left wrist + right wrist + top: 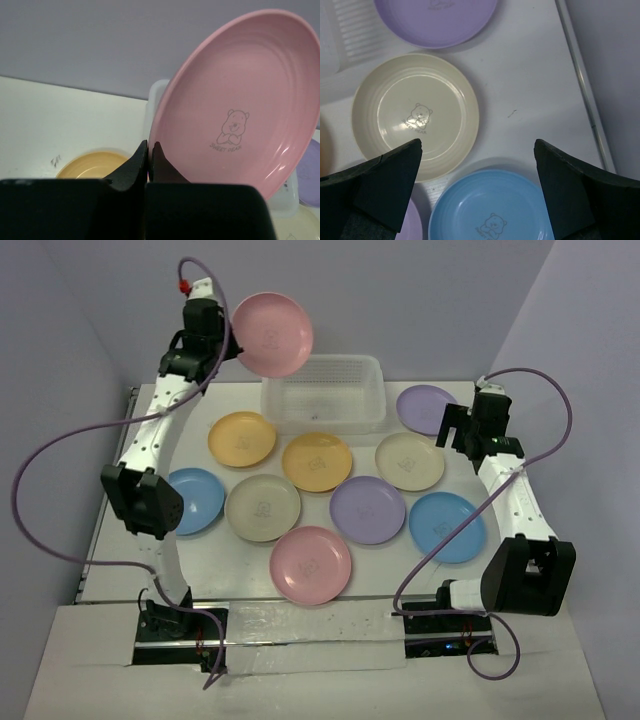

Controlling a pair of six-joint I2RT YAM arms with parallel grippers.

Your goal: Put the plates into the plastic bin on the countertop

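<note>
My left gripper (228,342) is shut on the rim of a pink plate (272,334) and holds it tilted in the air, above the left end of the translucent white plastic bin (325,393). In the left wrist view the jaws (149,146) pinch the pink plate's (240,105) lower left rim. My right gripper (457,433) is open and empty, hovering between a cream plate (415,115), a blue plate (492,210) and a lavender plate (435,20). Several more plates lie flat on the white countertop (500,570). The bin looks empty.
On the countertop lie a yellow-orange plate (242,439), an orange plate (317,461), a blue plate (195,501), a cream plate (262,507), a lavender plate (368,509) and a pink plate (311,564). Lavender-grey walls enclose the sides and back.
</note>
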